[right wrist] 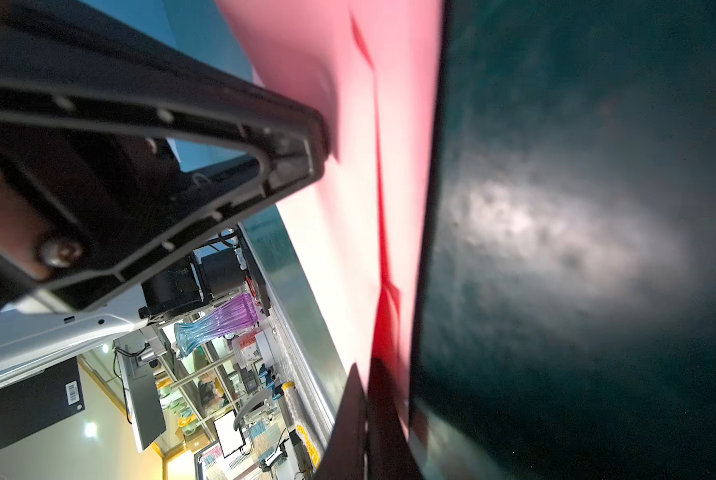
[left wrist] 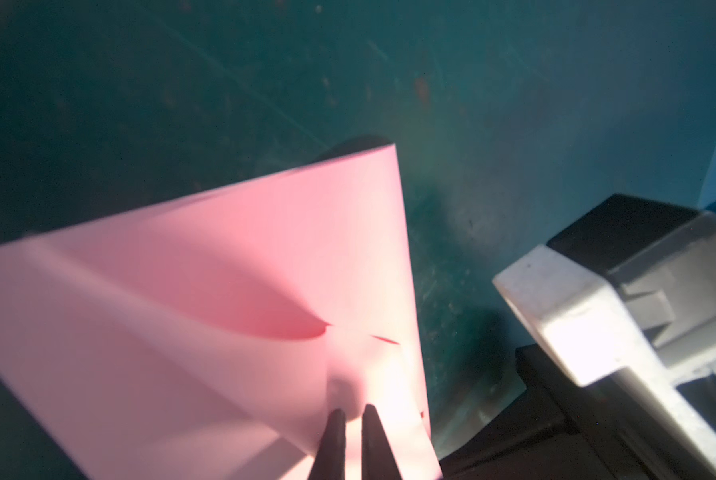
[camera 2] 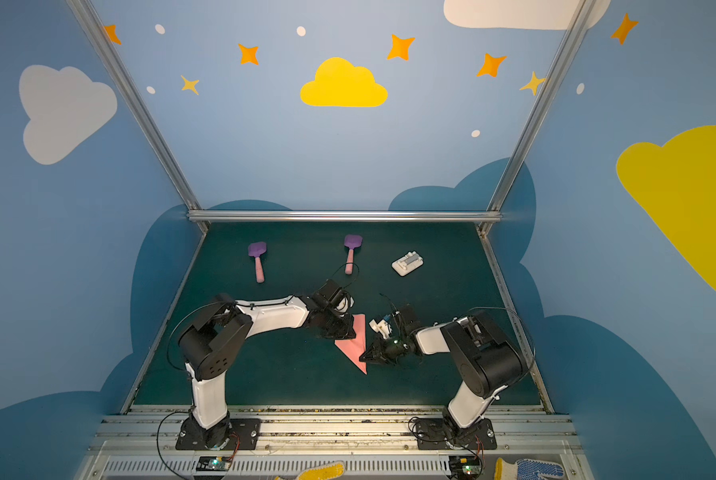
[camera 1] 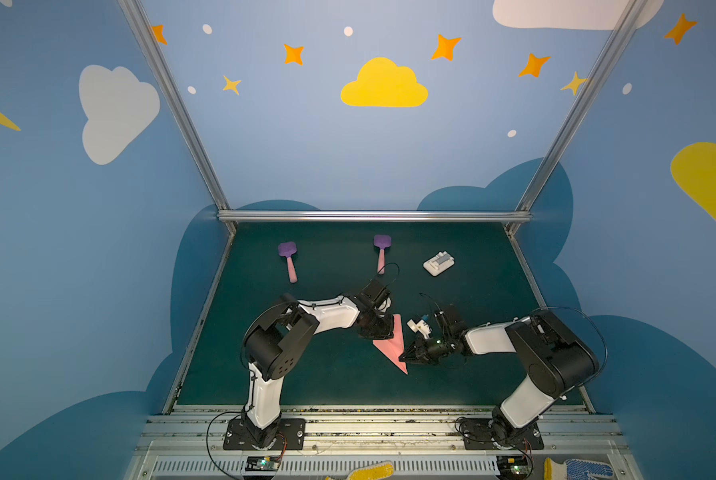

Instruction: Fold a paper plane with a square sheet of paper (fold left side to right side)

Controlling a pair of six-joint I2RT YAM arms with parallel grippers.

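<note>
As the left claw [left wrist: 352, 413] pinches it, the paper plane [camera 1: 391, 350] lies underneath.

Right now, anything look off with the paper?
Yes. The paper isn't flat: in the left wrist view a layer bulges open into a pocket beside where the left tool pinches it, so the fold looks loose. Small dark slits near the pinch may be gaps or tears; can't tell.

Dim scene, blurred glaring wrist views.
</note>
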